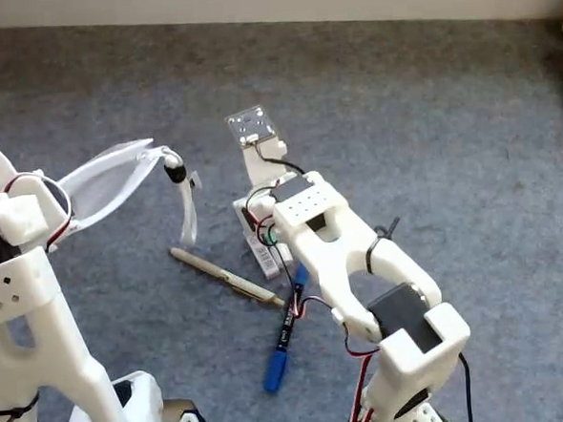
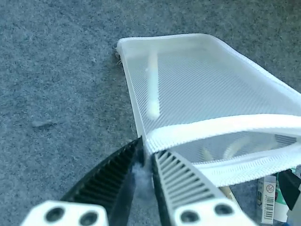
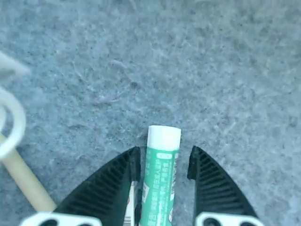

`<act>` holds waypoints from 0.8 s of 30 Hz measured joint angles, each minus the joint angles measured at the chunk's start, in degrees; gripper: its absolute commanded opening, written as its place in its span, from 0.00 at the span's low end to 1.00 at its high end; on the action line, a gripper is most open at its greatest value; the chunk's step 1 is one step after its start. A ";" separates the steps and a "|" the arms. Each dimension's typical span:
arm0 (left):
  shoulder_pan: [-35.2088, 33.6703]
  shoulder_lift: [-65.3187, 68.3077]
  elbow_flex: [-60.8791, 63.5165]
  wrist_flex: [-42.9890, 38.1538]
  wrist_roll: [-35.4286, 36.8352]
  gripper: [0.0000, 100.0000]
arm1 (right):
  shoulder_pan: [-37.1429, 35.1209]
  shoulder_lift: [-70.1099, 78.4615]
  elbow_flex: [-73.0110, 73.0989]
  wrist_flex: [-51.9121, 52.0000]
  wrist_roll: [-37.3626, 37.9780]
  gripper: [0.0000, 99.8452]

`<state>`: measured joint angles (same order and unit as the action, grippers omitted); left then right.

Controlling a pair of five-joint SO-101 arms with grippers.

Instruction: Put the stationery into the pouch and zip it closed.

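My left gripper is shut on the rim of a translucent mesh pouch and holds it off the carpet with its mouth gaping; a pale stick-like item shows through the mesh. In the high view the pouch hangs from that gripper at the left. My right gripper stands open, low over the carpet, with a green glue stick with a white cap lying between its fingers. In the high view the glue stick lies under that gripper. A beige pen and a blue pen lie beside it.
Grey carpet covers the whole work surface. The pouch's white strap dangles toward the beige pen, whose end lies close to the right gripper. Both arm bases stand at the near edge.
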<state>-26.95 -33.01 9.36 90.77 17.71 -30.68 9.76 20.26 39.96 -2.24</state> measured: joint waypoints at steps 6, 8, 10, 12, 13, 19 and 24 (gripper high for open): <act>0.00 0.00 0.00 0.00 0.00 0.01 | 0.00 1.85 0.00 0.00 0.00 0.16; 0.00 0.00 0.00 0.00 0.00 0.01 | 0.00 2.55 -0.70 0.00 0.00 0.16; 0.00 0.00 0.00 0.00 0.00 0.01 | 0.00 3.87 -2.11 0.00 0.00 0.16; 0.00 0.00 0.00 0.00 0.00 0.01 | 0.00 5.63 -3.25 0.00 0.00 0.15; 0.00 0.00 0.26 0.00 0.00 0.01 | 0.00 6.42 -3.60 0.00 0.00 0.13; 0.00 -0.53 1.58 -0.18 0.00 0.01 | 0.35 7.91 -5.45 0.00 2.29 0.00; 0.00 -0.44 1.58 -0.18 0.00 0.01 | 0.35 7.91 -5.45 1.58 5.54 0.01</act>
<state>-26.95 -33.45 10.95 90.59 17.71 -30.33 17.67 14.81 41.54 3.30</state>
